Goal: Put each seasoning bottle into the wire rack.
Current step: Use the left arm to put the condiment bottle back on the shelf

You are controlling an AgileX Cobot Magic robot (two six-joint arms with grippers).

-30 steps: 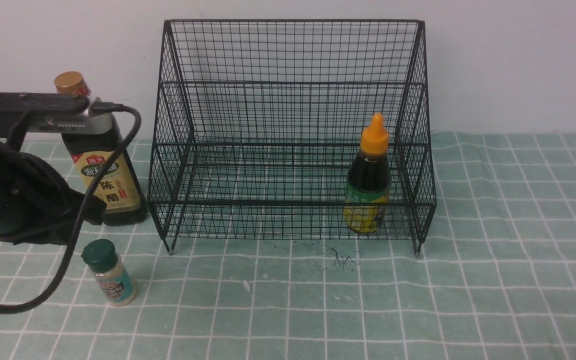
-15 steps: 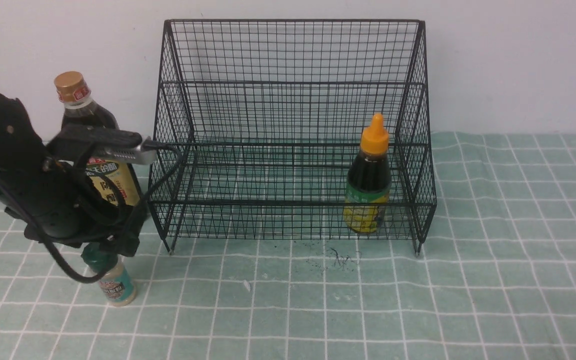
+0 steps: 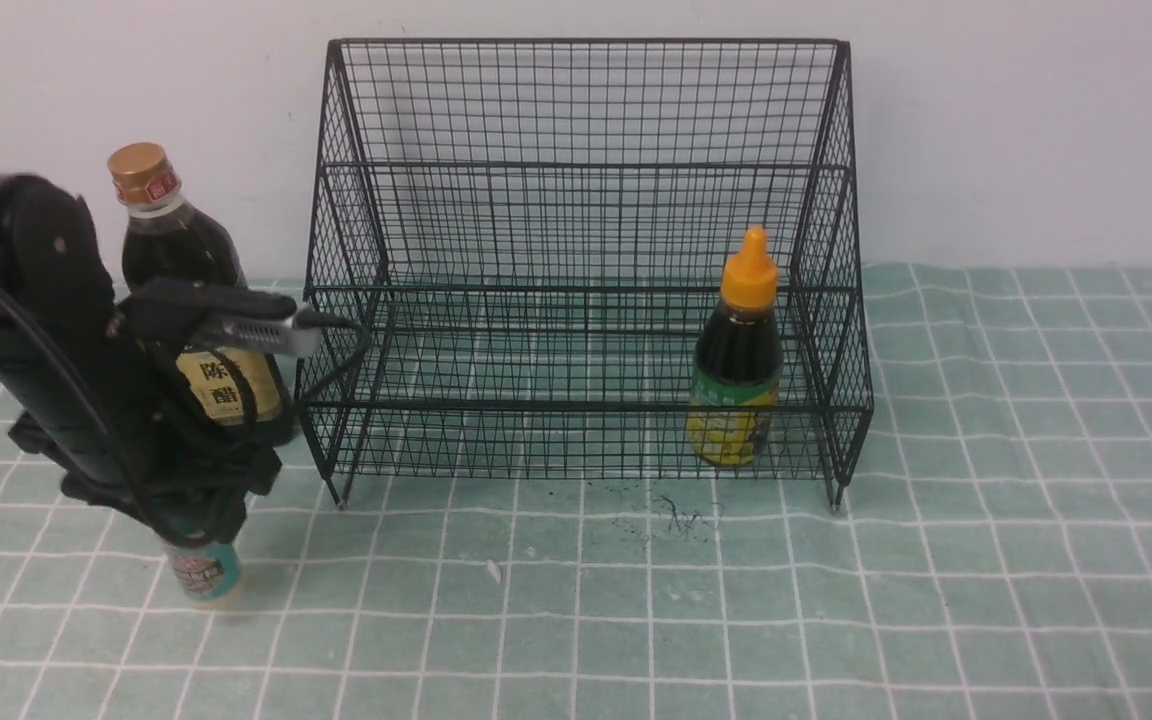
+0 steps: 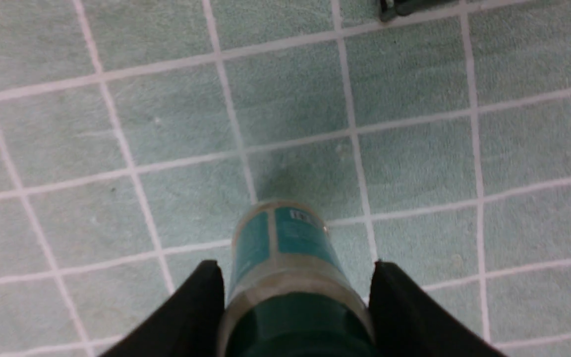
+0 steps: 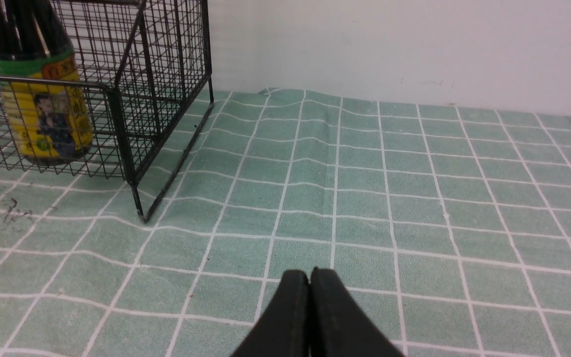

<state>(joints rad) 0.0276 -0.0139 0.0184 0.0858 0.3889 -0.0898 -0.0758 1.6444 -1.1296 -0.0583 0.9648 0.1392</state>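
The small green-capped shaker (image 3: 204, 578) stands on the cloth left of the wire rack (image 3: 586, 160). My left gripper (image 3: 201, 520) comes down over it from above. In the left wrist view the two black fingers (image 4: 194, 307) press against both sides of the shaker (image 4: 285, 243) at its green cap. The tall dark bottle with the gold cap (image 3: 181, 260) stands behind my left arm, outside the rack. The orange-nozzle bottle (image 3: 736, 370) stands inside the rack's lower tier at the right. My right gripper (image 5: 309, 272) is shut and empty over the cloth right of the rack (image 5: 166, 74).
A green checked cloth (image 3: 836, 600) covers the table up to a white wall behind. Dark scribble marks (image 3: 676, 515) lie in front of the rack. The left arm's cable (image 3: 336, 340) hangs close to the rack's left front corner.
My left arm swung in and came down over the shaker; its jaws opened wide, then closed on the cap. The shaker shifted slightly left. The right arm stayed still.
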